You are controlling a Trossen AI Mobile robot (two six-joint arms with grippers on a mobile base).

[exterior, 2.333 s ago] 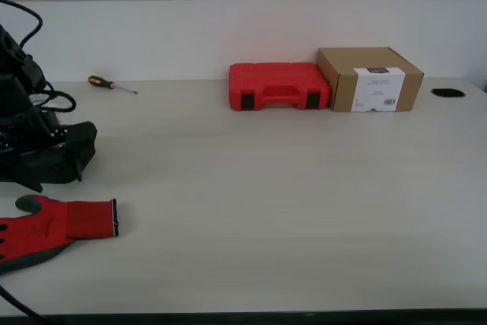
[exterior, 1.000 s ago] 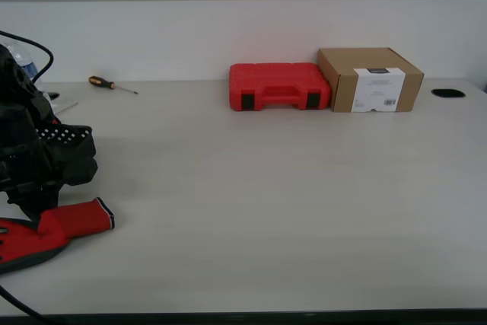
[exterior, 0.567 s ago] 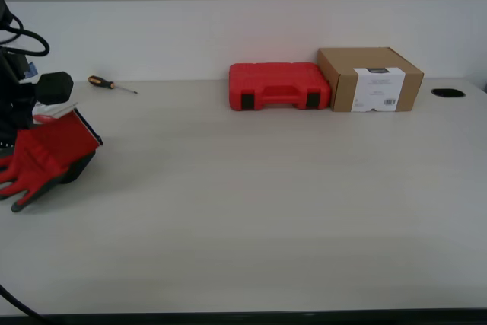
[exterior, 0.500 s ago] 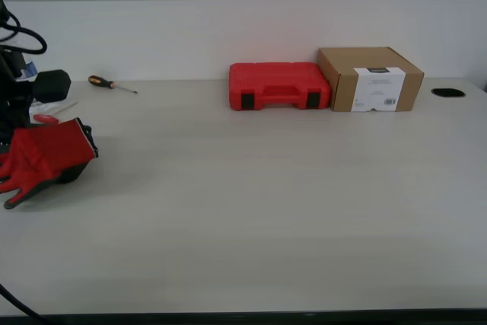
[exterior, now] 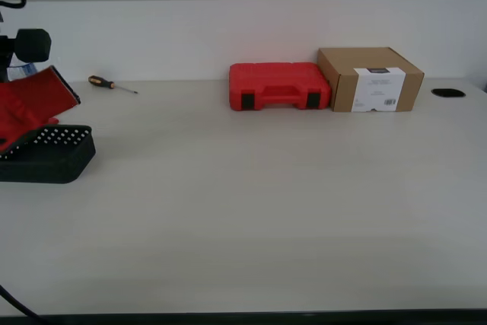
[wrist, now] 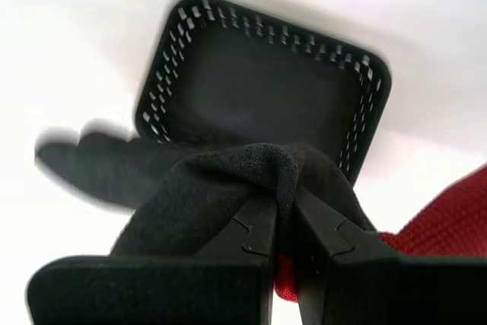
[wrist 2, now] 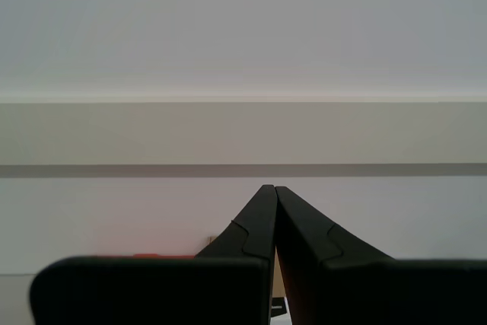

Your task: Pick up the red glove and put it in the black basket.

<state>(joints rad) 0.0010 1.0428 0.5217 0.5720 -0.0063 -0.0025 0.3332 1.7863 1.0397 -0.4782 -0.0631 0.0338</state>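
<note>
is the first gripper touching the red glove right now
Touching: the first wrist view shows my first gripper with its fingers pinched on the red glove above the black basket.

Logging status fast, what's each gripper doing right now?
My first gripper: shut on the red glove, above the black basket.
My second gripper: shut, holding nothing.

Pale table (exterior: 266,211) with a light wood-grain top, backed by a white wall. Black basket (exterior: 47,155) sits on it at the exterior view's left. At the far edge — screwdriver (exterior: 111,84) toward that view's left, red case (exterior: 278,86) near the middle, cardboard box (exterior: 370,79) touching the case on its right. Dark oval hole (exterior: 447,93) at the far right.
</note>
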